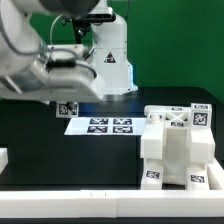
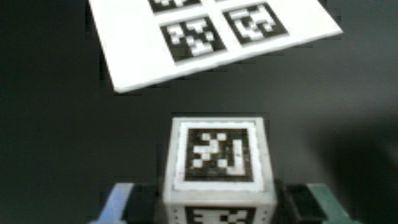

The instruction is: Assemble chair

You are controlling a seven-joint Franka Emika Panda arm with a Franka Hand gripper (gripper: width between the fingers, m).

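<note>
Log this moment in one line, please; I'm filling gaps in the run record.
stage: lift | gripper: shut on white chair piece | marker board: flat on table | partly built chair: exterior view's right, untouched

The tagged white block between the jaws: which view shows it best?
The wrist view: the white block fills the foreground between both jaws. In the exterior view it is only a small tagged piece under the arm.
</note>
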